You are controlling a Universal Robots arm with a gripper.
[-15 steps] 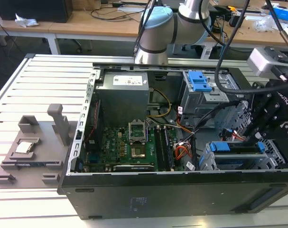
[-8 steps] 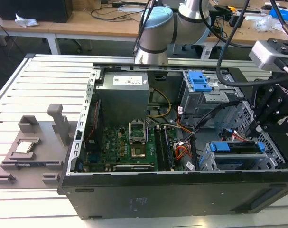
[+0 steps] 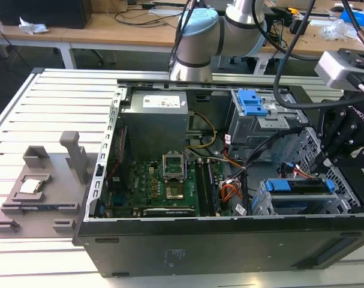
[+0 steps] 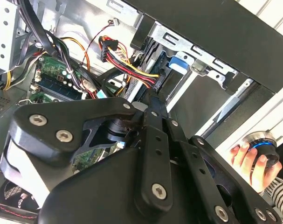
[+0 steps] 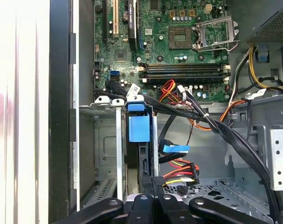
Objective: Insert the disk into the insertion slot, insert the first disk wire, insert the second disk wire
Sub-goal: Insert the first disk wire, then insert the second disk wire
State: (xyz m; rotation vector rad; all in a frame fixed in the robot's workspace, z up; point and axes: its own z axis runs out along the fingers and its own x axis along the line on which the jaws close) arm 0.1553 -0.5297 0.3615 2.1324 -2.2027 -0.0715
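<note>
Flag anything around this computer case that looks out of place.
One cable end hangs loose: the blue plug floats beside the disk, apparently connected to nothing. A person's hand also rests on a knob just outside the case.

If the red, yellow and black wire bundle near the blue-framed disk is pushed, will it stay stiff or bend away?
Probably it bends away: the wire bundle is thin separate strands that curve loosely in the first wrist view. It looks light, so a push likely moves it easily. Its black plug looks rigid and should keep its shape.
</note>
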